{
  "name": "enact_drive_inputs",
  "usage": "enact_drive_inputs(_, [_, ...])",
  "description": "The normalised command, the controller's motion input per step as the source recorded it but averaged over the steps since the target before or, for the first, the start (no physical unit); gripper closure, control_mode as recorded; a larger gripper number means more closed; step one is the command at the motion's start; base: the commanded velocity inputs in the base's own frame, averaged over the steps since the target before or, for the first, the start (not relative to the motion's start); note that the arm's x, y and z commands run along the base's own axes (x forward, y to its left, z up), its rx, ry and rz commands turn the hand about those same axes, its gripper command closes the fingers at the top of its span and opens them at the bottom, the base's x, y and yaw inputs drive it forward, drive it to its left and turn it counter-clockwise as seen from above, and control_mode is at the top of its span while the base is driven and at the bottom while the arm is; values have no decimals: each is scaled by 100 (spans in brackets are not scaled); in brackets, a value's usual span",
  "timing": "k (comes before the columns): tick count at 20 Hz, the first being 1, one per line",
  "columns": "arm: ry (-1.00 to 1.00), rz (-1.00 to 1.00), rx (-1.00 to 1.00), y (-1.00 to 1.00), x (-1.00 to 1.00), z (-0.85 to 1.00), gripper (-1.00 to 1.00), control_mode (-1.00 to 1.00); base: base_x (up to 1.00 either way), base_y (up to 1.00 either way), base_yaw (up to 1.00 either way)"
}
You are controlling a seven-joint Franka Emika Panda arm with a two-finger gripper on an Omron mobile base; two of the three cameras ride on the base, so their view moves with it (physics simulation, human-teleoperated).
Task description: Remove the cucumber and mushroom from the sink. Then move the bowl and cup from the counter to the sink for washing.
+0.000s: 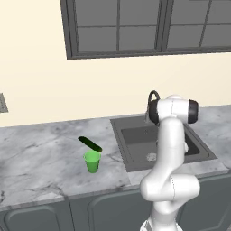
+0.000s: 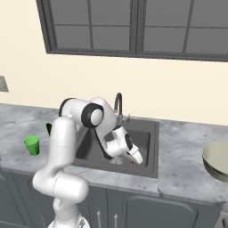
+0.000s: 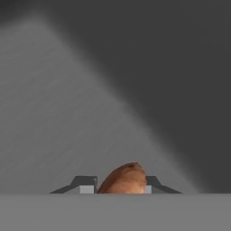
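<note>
Down in the sink [image 2: 151, 127], the gripper [image 3: 116, 186] had its fingers [image 3: 86, 184] closed on the mushroom [image 3: 124, 179], the orange-brown cap bulging between them. Best handling, I judged: lift straight up until clear of the basin wall, then swing toward the counter [image 1: 40, 153], grip unchanged, since the mushroom is small and rounded. Its stem was hidden and its lower part cut off. In the right base view the mushroom was a tiny reddish speck. Farther off, the cucumber [image 1: 90, 144] lay on the counter just behind the cup [image 1: 92, 161]; the bowl [image 2: 217, 160] was cropped by the frame edge.
</note>
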Motion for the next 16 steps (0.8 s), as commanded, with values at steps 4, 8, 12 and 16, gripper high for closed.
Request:
enact_drive_inputs(4, [-3, 0, 1, 4, -11, 21, 100, -100, 0, 0, 0])
enact_drive_inputs(8, [-2, 0, 1, 9, -7, 22, 100, -100, 0, 0, 0])
enact_drive_inputs(12, [-2, 0, 0, 12, -7, 22, 100, -100, 0, 0, 0])
enact_drive_inputs(16, [-3, 1, 0, 12, -5, 26, 100, -100, 0, 0, 0])
